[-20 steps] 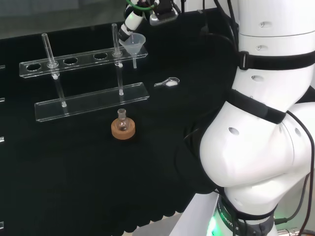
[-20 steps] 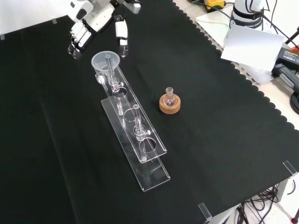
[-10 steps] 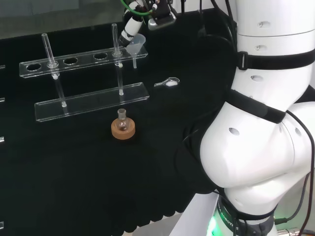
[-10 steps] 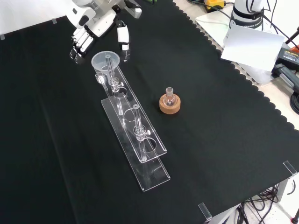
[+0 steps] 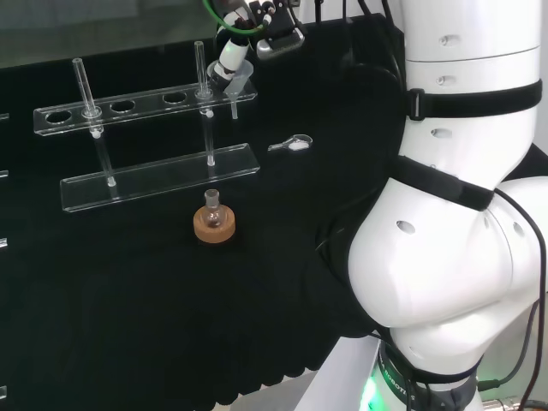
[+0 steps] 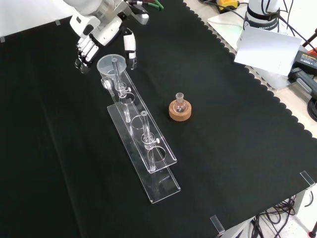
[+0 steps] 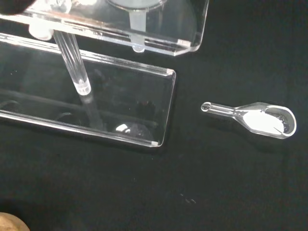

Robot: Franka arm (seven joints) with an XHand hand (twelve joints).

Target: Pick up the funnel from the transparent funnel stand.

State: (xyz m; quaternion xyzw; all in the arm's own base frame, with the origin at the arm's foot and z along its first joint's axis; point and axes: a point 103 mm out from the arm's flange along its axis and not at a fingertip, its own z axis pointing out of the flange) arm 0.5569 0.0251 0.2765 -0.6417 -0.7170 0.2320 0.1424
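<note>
Head view: black-and-white robot hand (image 5: 229, 62) sits top centre of frame, right at the end of the clear acrylic funnel stand (image 5: 163, 175). The clear cone-shaped plastic funnel (image 5: 237, 81) is in the end hole of the stand's upper shelf, mostly hidden behind the hand; stem pokes down below the shelf. Small round glass flask on a cork ring (image 5: 213, 223) stands centre-left of frame, well apart. Small clear scoop w/ white powder (image 5: 293, 144) lies on the black cloth just right of the stand.

Front view: hand (image 6: 96, 34) in upper left of frame, fingers (image 6: 85, 49) on one side of the funnel (image 6: 109, 65), thumb (image 6: 130, 45) on the other. Fingers lightly bent, spread either side of the rim, not yet closed on it; can't tell whether any tip touches.

Wrist view: stand end (image 7: 159, 101) and funnel stem (image 7: 138, 21) near top of frame, scoop (image 7: 260, 117) at right.

Step in hand, as I judge it: closing on the funnel. To do it well: centre the rim btwn thumb and fingers, pinch the cone wall not the shelf, then lift straight up so the stem clears the hole w/o snagging or tipping the stand. Mind the upright rod beside it.
</note>
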